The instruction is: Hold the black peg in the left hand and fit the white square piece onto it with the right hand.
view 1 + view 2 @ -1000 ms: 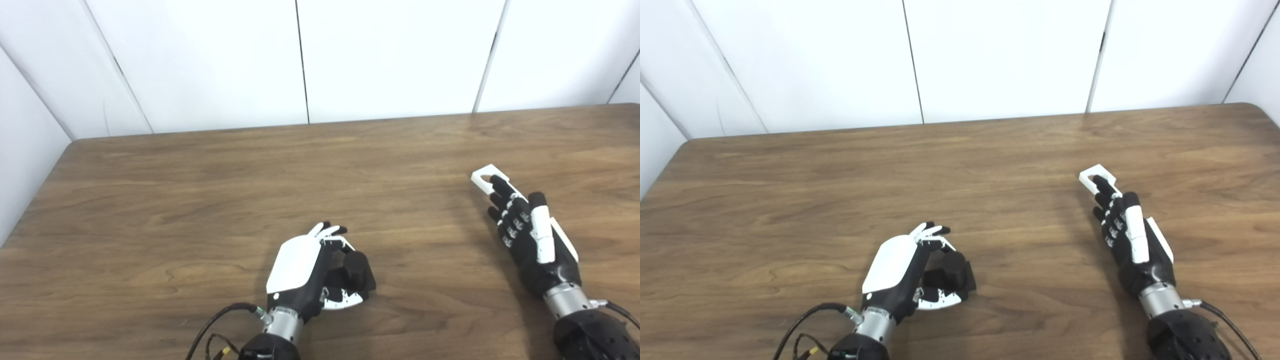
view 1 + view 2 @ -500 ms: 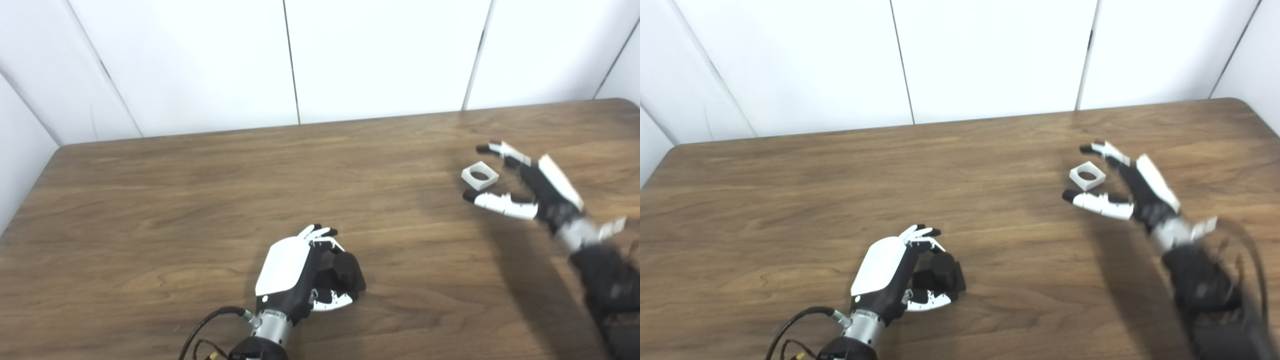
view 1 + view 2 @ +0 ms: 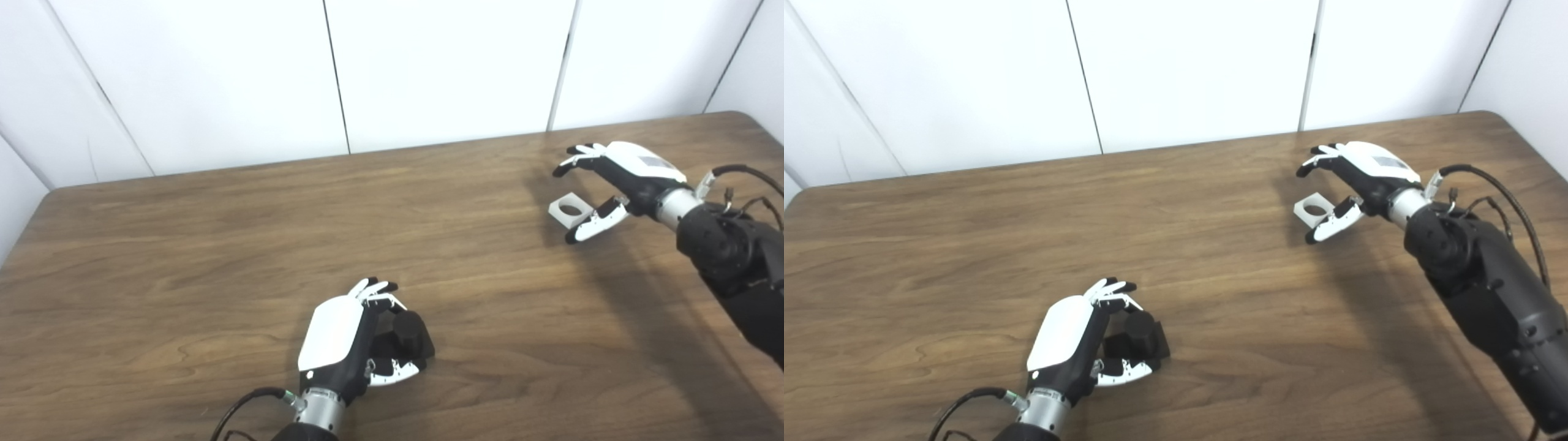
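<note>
Presently, left hand [image 3: 352,343] grips black peg [image 3: 409,335] near; right hand [image 3: 1356,184], fingers spread, brackets white square piece [image 3: 1312,207] far right; both views agree.

We look down on a brown wooden table [image 3: 184,245] with visible grain, filling most of the view. Its far right corner is rounded. Behind it stands a white wall [image 3: 441,67] made of flat panels, split by thin dark vertical seams [image 3: 335,76]. At the left and right edges, further white panels angle in towards us. Even, soft light falls from above, casting faint shadows on the tabletop.
</note>
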`<state>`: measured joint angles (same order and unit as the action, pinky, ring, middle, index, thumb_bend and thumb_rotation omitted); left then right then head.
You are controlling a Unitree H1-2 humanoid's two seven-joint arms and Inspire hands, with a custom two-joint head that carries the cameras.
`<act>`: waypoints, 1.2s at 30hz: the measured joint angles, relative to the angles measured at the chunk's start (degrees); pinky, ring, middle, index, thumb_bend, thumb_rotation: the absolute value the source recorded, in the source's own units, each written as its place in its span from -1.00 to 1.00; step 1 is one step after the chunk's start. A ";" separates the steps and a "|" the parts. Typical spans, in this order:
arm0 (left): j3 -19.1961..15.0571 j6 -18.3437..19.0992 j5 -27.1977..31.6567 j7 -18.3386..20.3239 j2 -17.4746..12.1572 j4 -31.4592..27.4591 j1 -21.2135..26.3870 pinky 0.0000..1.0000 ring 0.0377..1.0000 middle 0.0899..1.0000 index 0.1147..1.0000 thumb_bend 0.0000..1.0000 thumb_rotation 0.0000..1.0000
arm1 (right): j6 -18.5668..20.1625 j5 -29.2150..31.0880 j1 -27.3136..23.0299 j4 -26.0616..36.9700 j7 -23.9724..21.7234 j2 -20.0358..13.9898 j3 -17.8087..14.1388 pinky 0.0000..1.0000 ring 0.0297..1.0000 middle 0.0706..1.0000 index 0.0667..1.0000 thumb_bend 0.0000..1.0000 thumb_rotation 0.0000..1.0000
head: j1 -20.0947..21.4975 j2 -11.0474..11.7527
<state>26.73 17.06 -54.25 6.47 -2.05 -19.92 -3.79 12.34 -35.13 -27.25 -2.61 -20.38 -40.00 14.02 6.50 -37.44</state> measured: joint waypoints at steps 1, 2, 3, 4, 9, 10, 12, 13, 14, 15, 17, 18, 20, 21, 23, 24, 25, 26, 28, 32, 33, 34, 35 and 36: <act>-0.07 0.00 -0.04 -0.03 0.12 0.04 -0.03 0.56 0.87 0.69 -0.16 0.05 -0.87 | -0.10 -0.82 -0.72 -0.09 -0.24 -0.50 0.43 1.00 1.00 0.90 0.53 0.81 -0.62 | 0.00 0.09; -0.14 0.00 -0.07 -0.06 0.23 0.10 -0.04 0.56 0.87 0.69 -0.16 0.05 -0.87 | -0.71 -2.02 -1.64 -0.43 -0.52 -1.17 0.95 1.00 1.00 0.89 0.52 0.81 -0.64 | -0.09 0.18; -0.24 -0.07 -0.07 -0.17 0.29 0.18 -0.12 0.57 0.87 0.70 -0.16 0.05 -0.87 | -1.51 -2.66 -2.55 -1.26 -0.79 -1.61 1.43 1.00 1.00 0.89 0.52 0.81 -0.65 | -0.09 0.18; -0.29 -0.12 -0.07 -0.28 0.32 0.23 -0.14 0.57 0.86 0.69 -0.16 0.05 -0.87 | -1.84 -3.14 -3.18 -2.02 -1.25 -1.89 1.74 1.00 1.00 0.90 0.52 0.80 -0.68 | 0.00 0.18; -0.37 -0.61 -0.07 -1.44 0.51 0.85 -0.30 0.58 0.86 0.70 -0.16 0.05 -0.87 | -4.63 -6.07 -5.44 -6.92 -2.56 -2.67 4.42 1.00 1.00 0.90 0.50 0.82 -0.78 | 0.26 0.44; -0.36 -0.61 -0.07 -1.46 0.55 0.87 -0.30 0.58 0.86 0.70 -0.16 0.05 -0.87 | -5.04 -6.38 -5.61 -7.44 -2.74 -2.67 4.66 1.00 1.00 0.91 0.50 0.82 -0.79 | 0.26 0.44; -0.41 -0.60 -0.07 -1.50 0.58 0.88 -0.32 0.59 0.86 0.70 -0.16 0.05 -0.87 | -6.41 -7.14 -6.05 -8.13 -3.25 -2.74 5.42 1.00 1.00 0.90 0.49 0.82 -0.81 | 0.35 0.53; -0.43 -0.60 -0.07 -1.51 0.58 0.89 -0.33 0.59 0.86 0.70 -0.16 0.05 -0.87 | -6.97 -7.48 -6.32 -8.36 -3.51 -2.81 5.71 1.00 1.00 0.90 0.49 0.83 -0.82 | 0.35 0.53; -0.43 -0.60 -0.07 -1.51 0.59 0.89 -0.33 0.59 0.86 0.70 -0.16 0.05 -0.87 | -7.59 -7.83 -6.55 -8.54 -3.70 -2.83 5.85 1.00 1.00 0.90 0.48 0.83 -0.83 | 0.35 0.62; -0.42 -0.60 -0.07 -1.50 0.59 0.90 -0.33 0.59 0.86 0.70 -0.16 0.05 -0.87 | -8.04 -8.13 -6.84 -8.77 -3.88 -2.84 5.97 1.00 1.00 0.91 0.49 0.82 -0.82 | 0.35 0.62; -0.42 -0.60 -0.07 -1.50 0.60 0.90 -0.34 0.59 0.86 0.70 -0.16 0.05 -0.87 | -8.81 -8.89 -7.47 -9.23 -4.18 -2.86 6.28 1.00 1.00 0.91 0.49 0.81 -0.80 | 0.44 0.53; -0.42 -0.60 -0.07 -1.52 0.62 0.92 -0.35 0.59 0.86 0.70 -0.16 0.05 -0.87 | -9.07 -9.40 -7.87 -9.40 -4.29 -2.94 6.68 1.00 1.00 0.90 0.49 0.79 -0.78 | 0.35 0.62; -0.41 -0.60 -0.07 -1.55 0.70 0.98 -0.34 0.59 0.87 0.70 -0.16 0.05 -0.87 | -10.20 -10.80 -8.50 -9.86 -4.54 -3.22 7.48 1.00 1.00 0.89 0.50 0.76 -0.75 | 0.27 0.62; -0.41 -0.60 -0.07 -1.56 0.74 1.00 -0.35 0.60 0.87 0.70 -0.16 0.05 -0.87 | -10.80 -11.44 -8.78 -9.97 -4.84 -3.33 7.85 1.00 1.00 0.89 0.49 0.75 -0.74 | 0.35 0.62; -0.43 -0.61 -0.05 -1.62 0.76 1.04 -0.37 0.60 0.86 0.70 -0.16 0.05 -0.87 | -11.65 -12.83 -9.31 -10.13 -5.48 -3.44 8.71 1.00 1.00 0.88 0.49 0.74 -0.74 | 0.35 0.62; -0.45 -0.61 -0.04 -1.67 0.76 1.06 -0.38 0.60 0.86 0.70 -0.16 0.05 -0.87 | -12.09 -13.25 -9.53 -10.34 -5.75 -3.45 9.11 1.00 0.99 0.87 0.48 0.75 -0.75 | 0.35 0.62; -0.45 -0.64 -0.02 -1.76 0.76 1.11 -0.39 0.60 0.86 0.69 -0.16 0.05 -0.88 | -12.78 -13.70 -9.80 -10.54 -6.11 -3.46 9.47 1.00 0.99 0.86 0.46 0.76 -0.73 | 0.44 0.70; -0.45 -0.70 0.01 -1.88 0.77 1.18 -0.39 0.60 0.86 0.69 -0.16 0.05 -0.88 | -13.49 -14.05 -10.03 -10.82 -6.26 -3.45 9.78 1.00 0.99 0.87 0.46 0.77 -0.70 | 0.44 0.70; -0.45 -0.79 0.03 -1.99 0.79 1.24 -0.39 0.60 0.86 0.70 -0.16 0.05 -0.88 | -14.71 -14.93 -10.34 -11.19 -6.37 -3.44 10.29 1.00 0.99 0.88 0.46 0.77 -0.68 | 0.44 0.70; -0.45 -0.76 0.01 -2.00 0.81 1.25 -0.39 0.59 0.86 0.69 -0.16 0.05 -0.88 | -16.86 -16.17 -10.77 -11.60 -6.56 -3.33 11.00 1.00 0.98 0.87 0.43 0.78 -0.67 | 0.44 0.70; -0.44 -0.76 0.01 -2.01 0.82 1.25 -0.40 0.59 0.85 0.69 -0.16 0.05 -0.88 | -17.66 -16.51 -10.94 -11.87 -6.56 -3.27 11.05 1.00 0.98 0.87 0.43 0.77 -0.66 | 0.35 0.70; -0.44 -0.76 0.01 -2.03 0.82 1.25 -0.40 0.58 0.85 0.69 -0.16 0.05 -0.87 | -17.85 -16.64 -11.05 -11.94 -6.56 -3.25 11.12 1.00 0.97 0.87 0.43 0.76 -0.64 | 0.35 0.70; -0.44 -0.76 0.01 -2.07 0.82 1.26 -0.42 0.58 0.85 0.69 -0.16 0.05 -0.87 | -18.12 -16.85 -11.18 -12.12 -6.56 -3.18 11.16 1.00 0.97 0.87 0.43 0.76 -0.64 | 0.35 0.70; -0.43 -0.76 0.01 -2.09 0.83 1.26 -0.42 0.58 0.85 0.69 -0.16 0.05 -0.87 | -18.69 -17.07 -11.36 -12.48 -6.53 -3.09 11.20 1.00 0.96 0.86 0.41 0.75 -0.63 | 0.35 0.70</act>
<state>26.30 16.30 -54.24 4.38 -1.22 -18.66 -4.21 -6.35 -52.20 -38.61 -15.09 -26.91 -43.09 25.22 6.86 -36.74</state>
